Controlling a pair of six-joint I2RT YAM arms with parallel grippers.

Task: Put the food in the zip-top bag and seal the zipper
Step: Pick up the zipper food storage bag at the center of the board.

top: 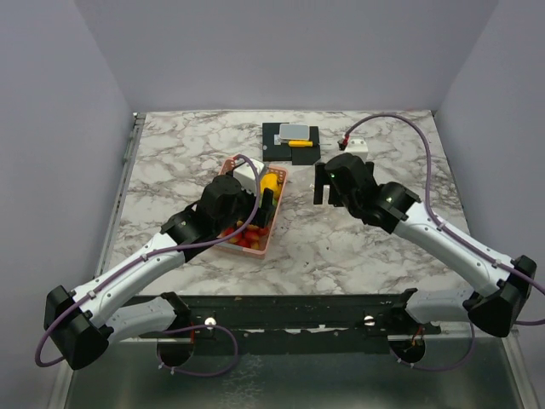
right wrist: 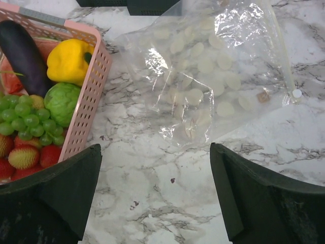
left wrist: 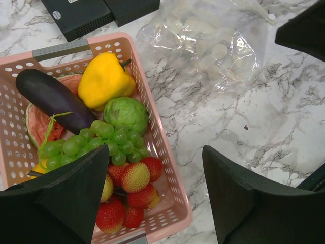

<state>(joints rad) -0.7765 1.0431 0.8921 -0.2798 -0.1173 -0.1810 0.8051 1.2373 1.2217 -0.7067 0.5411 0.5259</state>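
Note:
The food lies in a pink perforated basket (left wrist: 167, 147): a yellow pepper (left wrist: 104, 79), an aubergine (left wrist: 51, 99), a green round vegetable (left wrist: 127, 114), grapes (left wrist: 96, 142) and several strawberries (left wrist: 134, 178). The clear zip-top bag (right wrist: 203, 76) lies flat and empty on the marble just right of the basket; it also shows in the left wrist view (left wrist: 208, 46). My left gripper (left wrist: 156, 168) is open and empty above the basket's near right corner. My right gripper (right wrist: 155, 152) is open and empty above bare marble, just in front of the bag.
A black box (top: 291, 141) carrying a yellow-and-grey item stands at the back centre, right behind the basket (top: 251, 250) and the bag. A small white box (top: 356, 145) with a cable is part of my right arm. The two grippers (top: 268, 204) (top: 324, 183) hang close together.

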